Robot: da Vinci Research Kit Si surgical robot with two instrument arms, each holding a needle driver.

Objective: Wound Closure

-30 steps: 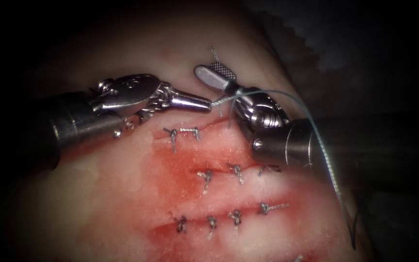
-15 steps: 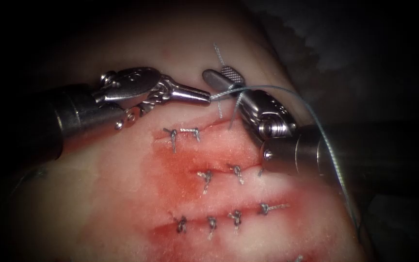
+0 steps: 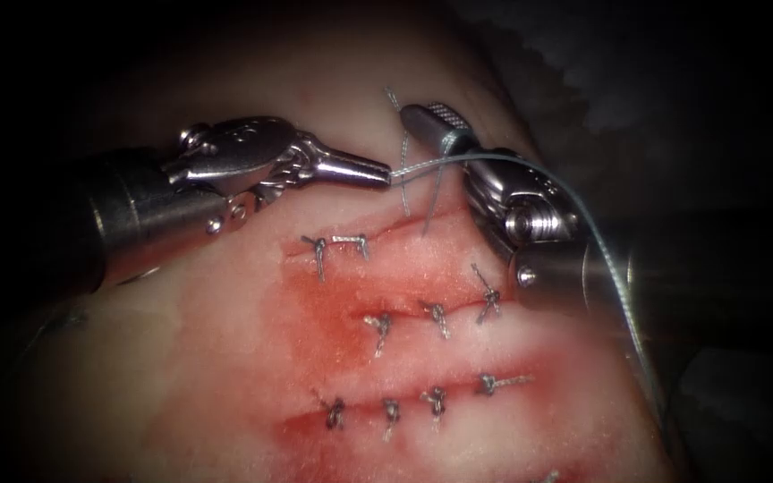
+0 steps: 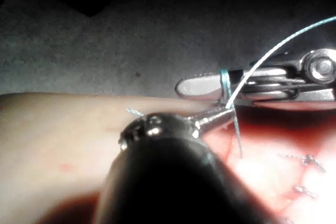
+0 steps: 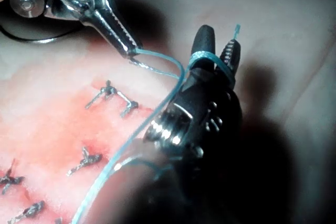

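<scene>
Red-stained tissue (image 3: 333, 322) under looped thread (image 3: 530, 165)

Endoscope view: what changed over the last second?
The right tool moved right and away from the left tool, its shaft uncovering a finished stitch. The thread is wound around its open jaws and now runs straighter to the left tool. Unchanged: the left tool is shut on the thread and barely shifted; the tissue and the other stitches look the same.
</scene>
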